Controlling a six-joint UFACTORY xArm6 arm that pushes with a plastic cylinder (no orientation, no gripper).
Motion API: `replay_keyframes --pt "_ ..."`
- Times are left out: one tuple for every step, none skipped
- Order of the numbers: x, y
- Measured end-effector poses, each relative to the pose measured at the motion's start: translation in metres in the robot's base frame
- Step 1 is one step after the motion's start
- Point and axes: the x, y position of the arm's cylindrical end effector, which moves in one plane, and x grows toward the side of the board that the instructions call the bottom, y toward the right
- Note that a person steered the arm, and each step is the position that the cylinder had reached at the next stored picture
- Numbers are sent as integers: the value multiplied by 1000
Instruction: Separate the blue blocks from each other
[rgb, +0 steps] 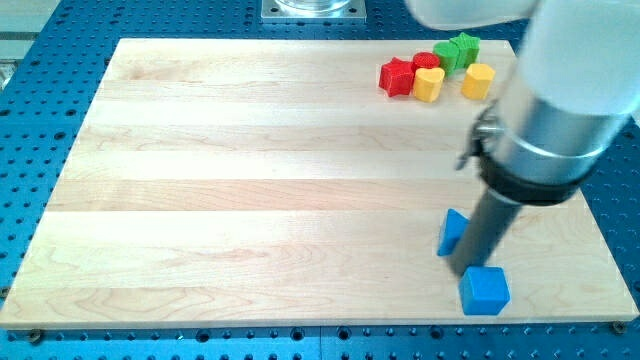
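While the wooden desk (250, 180) fills most of the view, the working end of the job sits low on the view's right, and the blue cube (485, 290) near the desk's bottom edge serves as the marker for everything else. Above that cube the arm's pale, bulky body (560, 90) comes down into a dark rod, and my tip (468, 270) ends just at the cube's upper-left corner, touching it or nearly so; I cannot tell which. The tool is a plain rod: it has nothing to open or close and holds nothing, only pushes.

A second blue block (453, 232), its shape half hidden behind the rod, lies just up and to the left of the cube. So my tip stands wedged in the narrow gap between the two blue blocks, which reads as the separating step being under way: they are parted, but only slightly.

Next move, as I judge it: pick one block and drive it well clear, most safely the hidden-sided one toward the view's left, since the cube lies near the desk's bottom edge.

Far above the cube, near the top edge, sits a small cluster: red star (397, 77), red block (427, 62), green block (461, 50), yellow block (429, 84), another yellow block (478, 81). None needs touching.
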Motion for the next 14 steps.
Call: replay_keyframes --pt "2 55" --pt "27 119" --pt "40 105" --pt "40 54" --pt "40 -8" --pt "40 -54" --pt "29 -100" --pt "8 -100" --pt "-13 -86" --pt "-31 -140" --pt "2 -199" --pt "39 -214" --pt "41 -204" --pt "41 -195"
